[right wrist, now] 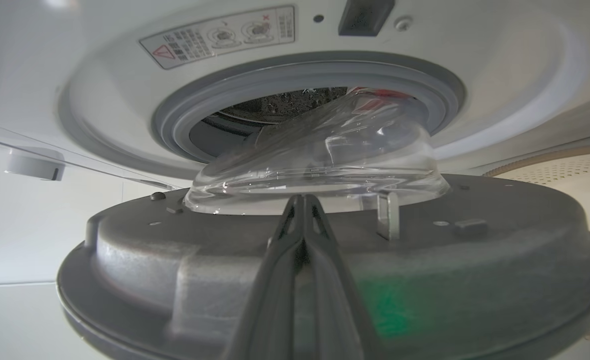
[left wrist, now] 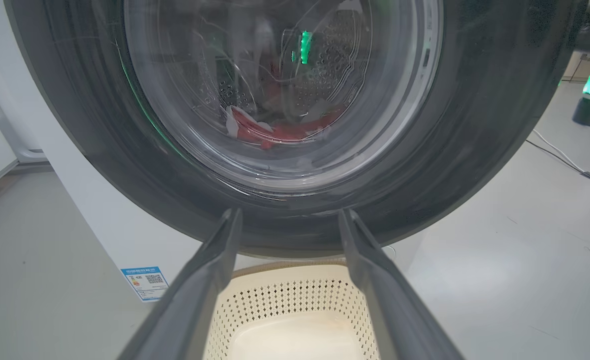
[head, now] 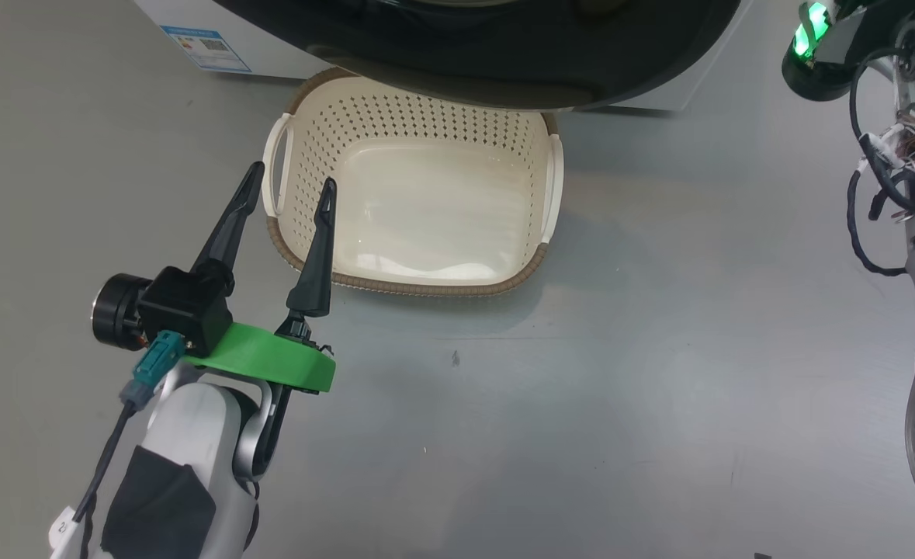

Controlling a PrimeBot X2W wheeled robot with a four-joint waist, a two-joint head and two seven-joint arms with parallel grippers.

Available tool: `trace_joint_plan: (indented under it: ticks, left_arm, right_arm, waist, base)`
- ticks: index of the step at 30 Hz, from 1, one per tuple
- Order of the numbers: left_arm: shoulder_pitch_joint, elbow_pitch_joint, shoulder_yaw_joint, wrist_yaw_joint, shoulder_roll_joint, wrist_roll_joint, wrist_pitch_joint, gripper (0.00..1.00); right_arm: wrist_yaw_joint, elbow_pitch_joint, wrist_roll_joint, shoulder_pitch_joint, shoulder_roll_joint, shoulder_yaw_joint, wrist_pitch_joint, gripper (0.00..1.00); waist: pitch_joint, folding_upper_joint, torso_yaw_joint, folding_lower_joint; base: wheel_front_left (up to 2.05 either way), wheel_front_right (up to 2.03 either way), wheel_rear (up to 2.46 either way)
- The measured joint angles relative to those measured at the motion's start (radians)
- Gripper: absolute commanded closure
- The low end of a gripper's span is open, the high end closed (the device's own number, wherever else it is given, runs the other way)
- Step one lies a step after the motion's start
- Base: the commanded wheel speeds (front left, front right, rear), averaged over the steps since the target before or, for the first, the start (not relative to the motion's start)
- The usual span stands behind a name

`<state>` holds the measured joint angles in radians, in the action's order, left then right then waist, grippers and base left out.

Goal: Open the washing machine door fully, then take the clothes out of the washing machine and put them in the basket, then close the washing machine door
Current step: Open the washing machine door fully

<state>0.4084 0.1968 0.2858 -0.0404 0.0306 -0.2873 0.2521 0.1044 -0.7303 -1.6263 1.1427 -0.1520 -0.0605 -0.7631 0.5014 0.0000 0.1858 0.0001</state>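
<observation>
A: Quick pass. Where's the left gripper [head: 295,174]?

B: Raised, above the left side of the small cream perforated plastic basket [head: 426,287]. Its two dark fingers are spread wide and it holds nothing.

A: And the right gripper [right wrist: 302,200]?

B: Its fingers are pressed together with nothing between them. They lie along the grey inner face of the big round glossy black-rimmed washing machine door [left wrist: 475,125]. I can't confirm firm contact.

A: Is the door open?

B: Only partly. The clear glass bowl [right wrist: 325,150] sits half inside the grey rubber gasket [right wrist: 174,125] of the white box-shaped washing machine [left wrist: 99,215]. Step one isn't done, I'd say.

A: Where are the clothes?

B: The bright red fabric garment with white trim [left wrist: 284,132] is in the steel drum, seen through the glass. The basket is empty on the floor, and its far rim is tucked under the door's lower edge.

A: What are the risks?

B: First, closed fingers on a smooth face have no real hook. They could slip, and the door would swing back.

A: Next?

B: The door hangs over the basket, so a wide swing might clip the rim and shove it. The left fingers sit above that handle too, so they could bump it.

A: And later?

B: The garment may snag on the gasket lip. If the basket shifts, it could also land on the floor.
</observation>
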Motion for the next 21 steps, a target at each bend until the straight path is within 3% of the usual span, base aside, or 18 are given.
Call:
trace_joint_plan:
  ticks: [21]
  left_arm:
    - [-0.050,0.024,-0.013,0.006,0.000,-0.002,0.000,0.00]
  right_arm:
    - [0.009,0.029,-0.053,-0.175,0.051,-0.044,-0.122,1.00]
  waist:
    - [-0.085,0.0000,-0.013,0.0000]
  base:
    - [0.00,0.00,0.00]
